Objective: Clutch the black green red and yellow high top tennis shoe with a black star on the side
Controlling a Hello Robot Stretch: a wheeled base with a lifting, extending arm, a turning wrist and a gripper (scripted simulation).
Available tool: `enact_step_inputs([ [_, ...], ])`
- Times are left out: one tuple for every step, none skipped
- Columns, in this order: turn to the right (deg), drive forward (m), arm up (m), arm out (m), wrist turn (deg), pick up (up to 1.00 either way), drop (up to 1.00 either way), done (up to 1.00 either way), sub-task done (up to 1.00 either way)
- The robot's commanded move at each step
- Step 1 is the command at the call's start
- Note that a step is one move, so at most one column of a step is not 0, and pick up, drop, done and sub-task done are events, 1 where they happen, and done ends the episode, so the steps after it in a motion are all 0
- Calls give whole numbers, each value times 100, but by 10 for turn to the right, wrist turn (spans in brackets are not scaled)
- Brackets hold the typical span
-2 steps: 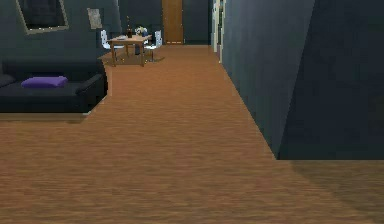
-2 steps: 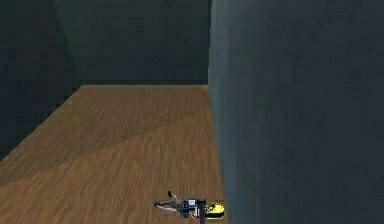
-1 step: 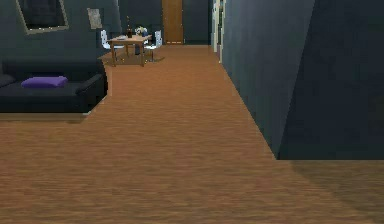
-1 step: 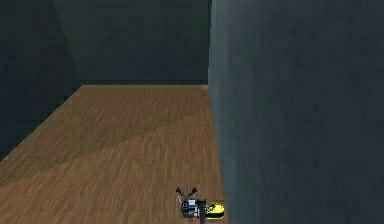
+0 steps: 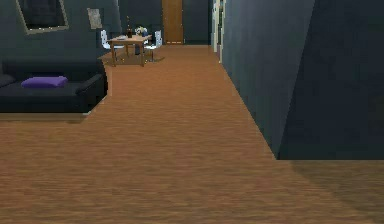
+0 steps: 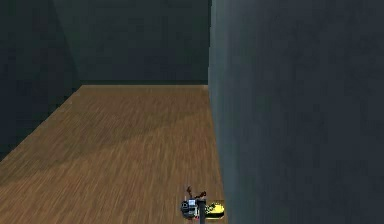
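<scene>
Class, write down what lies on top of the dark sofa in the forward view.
A purple cushion lies on the seat of the sofa. The patch of seat under the cushion is covered, so nothing there can be seen.

A sofa [image 5: 60,92] sits at ten o'clock with a cushion [image 5: 44,82] on it. Behind it, at eleven, a table [image 5: 130,42] stands among chairs [image 5: 152,47]. A door [image 5: 173,20] lies at twelve, a wall [image 5: 290,70] at two.
</scene>
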Motion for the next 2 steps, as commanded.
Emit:
enact_step_inputs([
  [0,0,-30,0,0,0,0,0,0],
  [0,0,0,0,0,100,0,0,0],
])
